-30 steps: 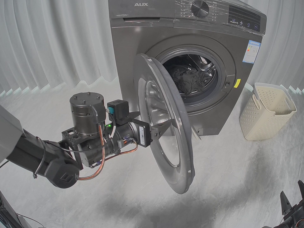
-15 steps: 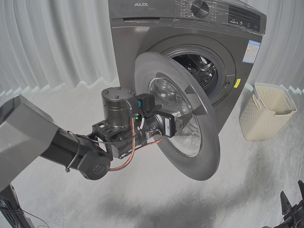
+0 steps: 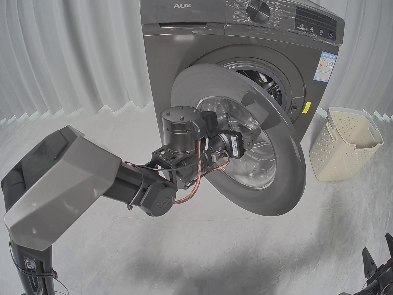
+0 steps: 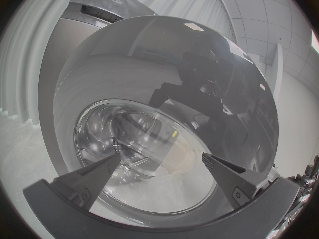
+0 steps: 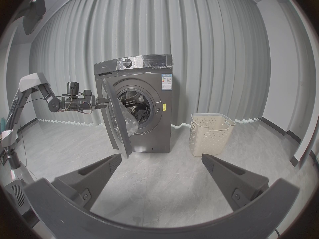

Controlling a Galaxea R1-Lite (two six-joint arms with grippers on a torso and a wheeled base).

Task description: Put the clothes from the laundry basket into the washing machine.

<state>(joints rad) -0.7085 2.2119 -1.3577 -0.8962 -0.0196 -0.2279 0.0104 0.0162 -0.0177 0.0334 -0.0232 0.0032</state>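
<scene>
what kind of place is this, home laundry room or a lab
Probably a staged test room, not a home laundry: the washing machine stands free on a bare grey floor, white curtains hang behind it, and one laundry basket sits beside it.

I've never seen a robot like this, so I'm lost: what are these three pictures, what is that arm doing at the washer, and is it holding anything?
This is a wheeled robot with two arms, each ending in a two-fingered tool. One picture looks down from its head. The other two come from cameras on its wrists, so the dark prongs up close in them are that arm's own fingers. On the floor stand a grey front-loading washing machine with its round glass-centred door partly open, and beside it a cream perforated plastic laundry basket. Dark clothes lie inside the machine. The left tool is open, right at the door's outer face, gripping nothing. The right tool is open and empty too, well back from the machine.
</scene>
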